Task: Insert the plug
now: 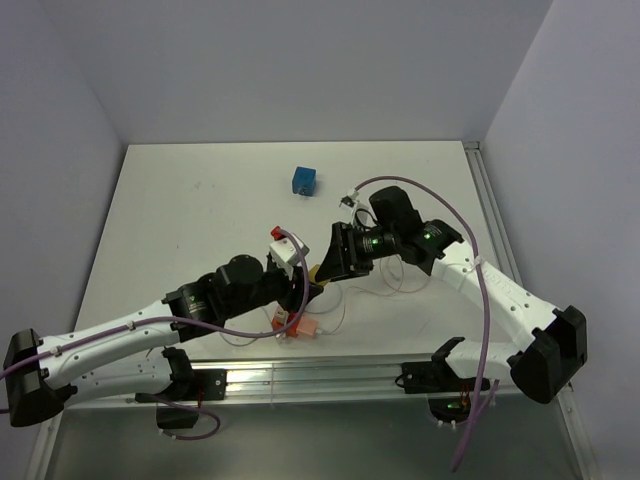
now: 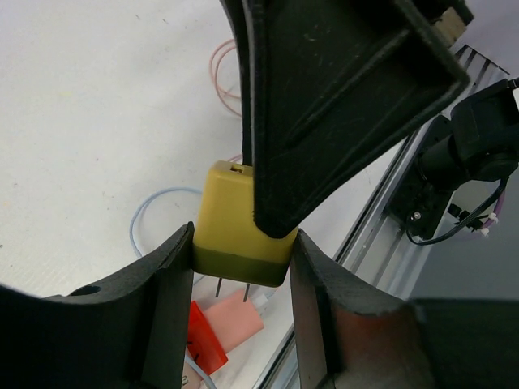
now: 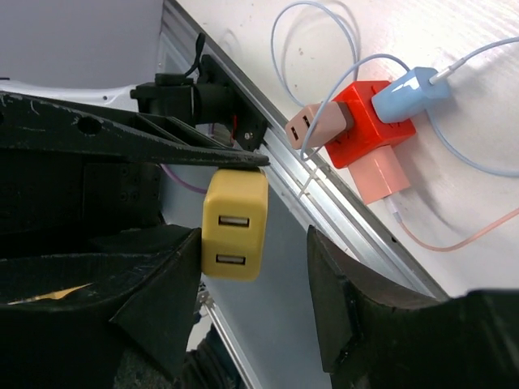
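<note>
A yellow plug (image 2: pixel 235 219) with two USB ports (image 3: pixel 235 223) hangs in the air above the table's near middle (image 1: pixel 314 271). My left gripper (image 2: pixel 243 253) is shut on its prong end, and the two prongs point down. My right gripper (image 3: pixel 255 251) is open around the plug's port end. One right finger (image 3: pixel 174 259) touches the plug and the other (image 3: pixel 332 275) stands apart. Below lies a red socket cube (image 3: pixel 369 121) (image 1: pixel 294 322) (image 2: pixel 207 336) with a blue plug (image 3: pixel 413 91) and pink plugs (image 3: pixel 312 126) in it.
A blue cube (image 1: pixel 305 180) sits at the back middle of the table. Thin pink and blue cables (image 3: pixel 312 32) loop round the red cube. The metal front rail (image 1: pixel 350 375) runs just in front of the cube.
</note>
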Tool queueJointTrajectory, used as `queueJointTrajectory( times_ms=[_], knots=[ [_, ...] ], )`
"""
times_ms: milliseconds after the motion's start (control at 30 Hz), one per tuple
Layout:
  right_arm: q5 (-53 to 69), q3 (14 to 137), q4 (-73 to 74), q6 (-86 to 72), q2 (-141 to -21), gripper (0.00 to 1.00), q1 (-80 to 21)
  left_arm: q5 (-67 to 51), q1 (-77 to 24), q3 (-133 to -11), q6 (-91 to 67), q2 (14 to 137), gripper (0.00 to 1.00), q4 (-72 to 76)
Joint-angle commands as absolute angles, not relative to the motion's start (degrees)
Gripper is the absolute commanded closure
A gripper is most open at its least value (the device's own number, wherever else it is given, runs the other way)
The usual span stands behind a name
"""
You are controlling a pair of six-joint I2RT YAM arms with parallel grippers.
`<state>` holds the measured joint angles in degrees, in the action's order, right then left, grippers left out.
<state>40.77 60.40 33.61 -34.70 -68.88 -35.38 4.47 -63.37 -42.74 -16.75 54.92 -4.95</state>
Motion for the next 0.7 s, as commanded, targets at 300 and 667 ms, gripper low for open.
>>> queueJointTrajectory(
  times_ms=[300,667],
  knots=[
    [46.0,55.6,23.8,-37.4,-68.6,0.89,-36.9,2.3,-64.8,-45.4,-14.9,54.6,1.00,-1.1],
    [42.5,52.4,20.3,-39.1,-64.9,1.00,-37.0,6.1,-64.8,-44.7,-16.7,53.1,0.63,-2.4]
  ],
)
